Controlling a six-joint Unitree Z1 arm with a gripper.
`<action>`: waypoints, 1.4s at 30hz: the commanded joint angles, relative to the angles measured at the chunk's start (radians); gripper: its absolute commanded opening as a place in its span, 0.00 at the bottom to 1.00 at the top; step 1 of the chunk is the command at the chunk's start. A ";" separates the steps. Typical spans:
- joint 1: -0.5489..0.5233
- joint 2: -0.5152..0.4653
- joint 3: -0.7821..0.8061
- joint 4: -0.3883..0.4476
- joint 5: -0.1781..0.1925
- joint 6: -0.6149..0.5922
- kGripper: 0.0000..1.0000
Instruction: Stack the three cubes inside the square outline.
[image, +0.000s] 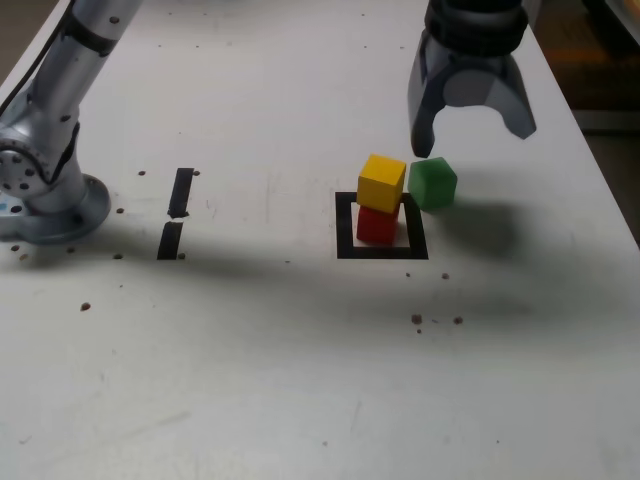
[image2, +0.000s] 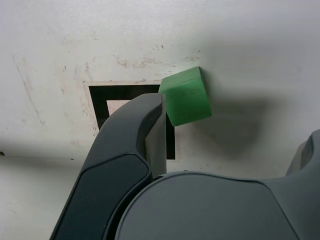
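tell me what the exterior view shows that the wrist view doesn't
Only the exterior view shows the yellow cube on the red cube, and the two short tape strips. I see nothing that only the wrist view shows. Both show the green cube, the square outline and the open gripper.

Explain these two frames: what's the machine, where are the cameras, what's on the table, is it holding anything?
It's one robot arm ending in a two-jaw tool. The exterior view comes from a camera off the arm; the wrist view from one mounted on it, looking past the jaws.

On the white table, a yellow cube sits on a red cube inside a square outline of black tape. A green cube lies beside them, at the outline's edge. Two short tape strips lie apart. The tool is open, holding nothing.
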 joint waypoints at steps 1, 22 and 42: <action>0.004 0.010 0.002 -0.003 -0.007 -0.006 0.97; 0.028 0.045 0.025 -0.006 -0.064 -0.042 0.96; 0.054 0.102 0.008 -0.032 -0.124 -0.042 0.95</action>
